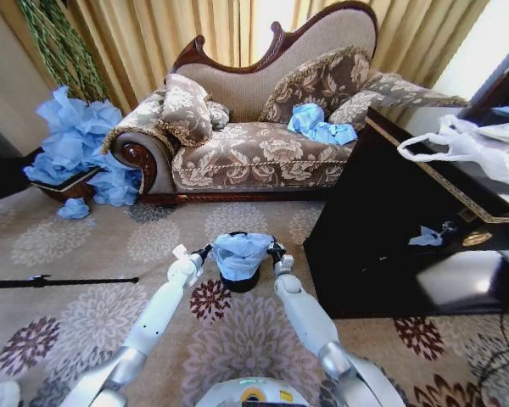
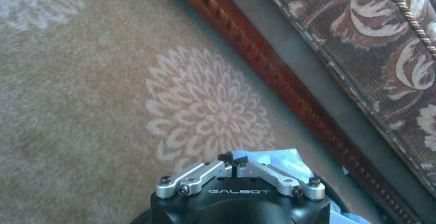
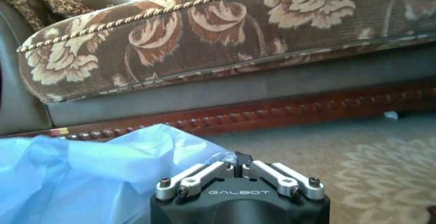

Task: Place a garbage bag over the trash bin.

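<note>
While both grippers' jaws pinch the garbage bag [image 1: 240,253], it drapes the trash bin [image 1: 240,282].

A furnished living room, of a home or perhaps a hotel suite, is shown. A carved wooden sofa [image 1: 263,127] with floral upholstery and matching cushions [image 1: 187,106] is set against long gold curtains [image 1: 178,34], through which daylight is let in. The floor is covered by a beige carpet [image 1: 93,246] patterned with large flower medallions. A dark, glossy cabinet [image 1: 390,229] with gold trim is placed to the right, and a white plastic bag [image 1: 467,144] is laid on top of it. A heap of blue bags [image 1: 81,153] is piled beside the sofa's arm.
</note>
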You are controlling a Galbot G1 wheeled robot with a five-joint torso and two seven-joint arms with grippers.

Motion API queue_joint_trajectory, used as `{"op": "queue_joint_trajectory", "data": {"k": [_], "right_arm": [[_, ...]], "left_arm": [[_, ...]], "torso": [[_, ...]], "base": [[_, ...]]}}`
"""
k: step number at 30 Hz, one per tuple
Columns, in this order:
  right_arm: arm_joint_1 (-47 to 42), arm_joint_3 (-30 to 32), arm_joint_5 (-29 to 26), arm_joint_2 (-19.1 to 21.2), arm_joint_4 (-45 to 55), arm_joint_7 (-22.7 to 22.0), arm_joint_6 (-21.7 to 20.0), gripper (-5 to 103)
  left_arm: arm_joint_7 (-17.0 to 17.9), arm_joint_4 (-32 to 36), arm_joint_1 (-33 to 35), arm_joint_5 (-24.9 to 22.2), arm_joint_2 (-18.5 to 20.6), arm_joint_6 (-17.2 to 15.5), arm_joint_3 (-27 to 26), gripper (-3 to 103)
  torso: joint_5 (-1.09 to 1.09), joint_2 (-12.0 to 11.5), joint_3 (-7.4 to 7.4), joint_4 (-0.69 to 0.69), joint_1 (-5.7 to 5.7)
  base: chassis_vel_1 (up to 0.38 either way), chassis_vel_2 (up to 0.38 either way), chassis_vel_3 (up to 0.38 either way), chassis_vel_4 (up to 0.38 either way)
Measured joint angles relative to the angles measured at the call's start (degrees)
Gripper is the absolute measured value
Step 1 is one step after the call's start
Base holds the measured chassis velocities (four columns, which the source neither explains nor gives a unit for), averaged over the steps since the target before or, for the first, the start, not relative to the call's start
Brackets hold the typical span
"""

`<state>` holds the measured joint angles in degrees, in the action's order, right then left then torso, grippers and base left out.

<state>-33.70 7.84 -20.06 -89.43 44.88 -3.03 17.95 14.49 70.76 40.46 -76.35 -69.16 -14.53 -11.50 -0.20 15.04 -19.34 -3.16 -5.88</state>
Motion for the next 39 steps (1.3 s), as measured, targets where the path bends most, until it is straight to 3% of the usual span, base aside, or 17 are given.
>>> {"op": "queue_joint_trajectory", "data": {"k": [11, 13, 22, 25, 30, 34, 35, 38, 39], "right_arm": [[7.23, 4.76, 2.18, -2.68, -12.8, 7.02, 1.88, 0], [7.54, 5.39, 3.0, -2.38, -13.57, 7.74, 0.92, 0], [5.32, 5.58, 5.35, -0.91, -12.95, 10.02, -4.42, 0], [3.68, 5.25, 5.57, -0.8, -12.09, 10.36, -4.56, 0], [-2.61, 1.66, 3.33, 1.77, 1.17, 8.07, -7.23, 0], [-8.53, 1.04, 3.13, 4.3, 9.85, 6.85, -7.86, 21], [-8.53, 1.04, 3.13, 4.3, 9.85, 6.85, -7.86, 21], [-12.96, 1.37, 2.48, 6.59, 15.97, 6.6, -8.05, 32], [-12.96, 1.37, 2.48, 6.59, 15.97, 6.6, -8.05, 32]], "left_arm": [[-0.58, -11.23, -5.05, 1.49, -3.89, 0.23, -0.56, 0], [-0.9, -13.01, -5.66, 1.84, -4.55, 0.29, -0.49, 0], [-1.52, -12.9, -3.43, 3.04, -3.65, 0.22, 0.34, 0], [-1.75, -11.35, -1.69, 3.22, -2.91, 0.27, 0.48, 0], [-1.02, -3.9, 2.88, 2.65, -0.23, -0.58, -0.53, 0], [-0.87, 2.8, 8.91, 2.73, 3.09, -1.08, -0.78, 0], [-0.87, 2.8, 8.91, 2.73, 3.09, -1.08, -0.78, 0], [-3.51, 7.11, 13.4, 4.44, 6.19, -0.53, -1.01, 16], [-3.51, 7.11, 13.4, 4.44, 6.19, -0.53, -1.01, 16]], "torso": [[-0.01, 0.0, 0.0, 0.02, 0.0], [0.0, 0.0, 0.0, -0.03, 0.0], [0.01, 0.0, 0.0, 0.0, 0.0], [-0.01, 0.0, 0.0, -0.01, 0.0], [0.01, 0.0, 0.01, 0.02, 0.01], [-0.01, 0.0, 0.01, 0.0, 0.01], [-0.01, 0.0, 0.01, 0.0, 0.01], [0.02, 0.0, 0.02, 0.01, 0.01], [0.02, 0.0, 0.02, 0.01, 0.01]], "base": [[0.0, 0.0, 0.0, 0.0], [0.0, 0.0, 0.0, 0.0], [0.0, 0.0, 0.0, 0.0], [0.0, 0.0, 0.0, 0.0], [0.0, 0.0, 0.0, 0.0], [0.0, 0.0, 0.0, 0.0], [0.0, 0.0, 0.0, 0.0], [0.0, 0.0, 0.0, 0.0], [0.0, 0.0, 0.0, 0.0]]}}
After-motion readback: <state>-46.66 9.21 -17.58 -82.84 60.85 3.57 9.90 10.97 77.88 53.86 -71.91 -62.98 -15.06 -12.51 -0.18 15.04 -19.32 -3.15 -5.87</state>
